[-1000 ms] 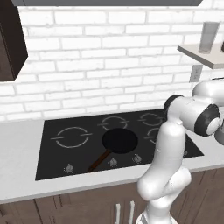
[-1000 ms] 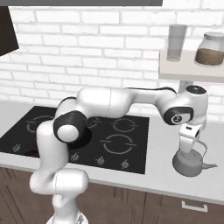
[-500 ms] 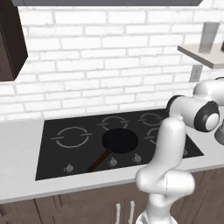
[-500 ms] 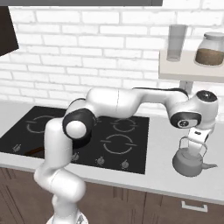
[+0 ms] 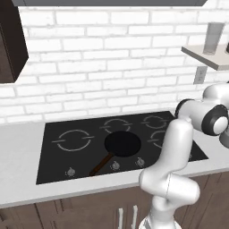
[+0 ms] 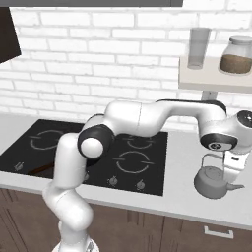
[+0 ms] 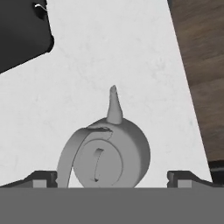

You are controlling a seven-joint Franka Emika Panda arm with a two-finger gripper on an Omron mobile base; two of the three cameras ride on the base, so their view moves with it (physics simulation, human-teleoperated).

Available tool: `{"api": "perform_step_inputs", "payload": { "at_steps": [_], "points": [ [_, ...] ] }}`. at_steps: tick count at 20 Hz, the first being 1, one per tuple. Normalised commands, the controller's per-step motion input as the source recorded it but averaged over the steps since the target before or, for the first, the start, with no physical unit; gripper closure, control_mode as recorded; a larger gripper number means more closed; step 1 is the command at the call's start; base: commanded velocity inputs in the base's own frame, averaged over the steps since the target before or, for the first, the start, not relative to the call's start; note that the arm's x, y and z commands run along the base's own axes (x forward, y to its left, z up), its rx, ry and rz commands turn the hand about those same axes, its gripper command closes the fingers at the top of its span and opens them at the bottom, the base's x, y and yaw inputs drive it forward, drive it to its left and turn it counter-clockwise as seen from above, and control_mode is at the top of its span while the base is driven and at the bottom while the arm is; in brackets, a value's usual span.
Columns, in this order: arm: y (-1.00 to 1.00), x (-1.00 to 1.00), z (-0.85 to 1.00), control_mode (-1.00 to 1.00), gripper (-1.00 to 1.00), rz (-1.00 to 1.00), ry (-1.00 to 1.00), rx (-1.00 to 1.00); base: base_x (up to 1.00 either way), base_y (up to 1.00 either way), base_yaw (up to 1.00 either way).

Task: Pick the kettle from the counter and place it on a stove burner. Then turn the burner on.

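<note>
Frying pan: a black pan (image 5: 122, 144) sits on the cooktop (image 5: 53, 163), its long handle running toward the front edge; it holds nothing that can be seen.
Cooktop: black glass set into the counter (image 6: 184, 147), with several thin grey burner rings; one ring (image 6: 131, 161) lies near the right edge, well apart from the kettle.
Glass: a clear tumbler (image 6: 198, 47) stands upright on the wall shelf (image 6: 211, 78); no contents can be made out.
Jar: a lidded glass jar (image 6: 237, 54) stands beside the tumbler on the same shelf, about half full of something brown.
Kettle: the grey kettle (image 6: 213, 181) stands upright on the counter, right of the cooktop and near the front edge.
Kettle direction: its spout points right in the right base view, away from the cooktop; in the hand view the kettle (image 7: 108, 156) shows from above, spout toward the top, lid knob in the middle, arched handle on the left.
Gripper: the gripper (image 7: 112, 178) hangs off to the right of the kettle, on its spout side, fingertips wide apart, holding nothing.
</note>
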Motion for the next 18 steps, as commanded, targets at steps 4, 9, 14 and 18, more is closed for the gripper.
{"api": "perform_step_inputs", "payload": {
  "at_steps": [4,9,14,18],
  "points": [
    [0.11,0.14,0.00,-1.00,-1.00,0.01,0.02,0.00,0.00,0.00,0.00],
    [0.46,0.23,0.00,-1.00,-1.00,0.00,0.09,0.00,0.00,0.00,0.00],
    [0.46,0.39,-0.13,-1.00,-1.00,0.00,0.08,0.00,0.00,0.00,0.00],
    [0.28,0.29,-0.27,-1.00,-1.00,0.00,0.05,-0.02,0.00,0.00,0.00]
  ]
}}
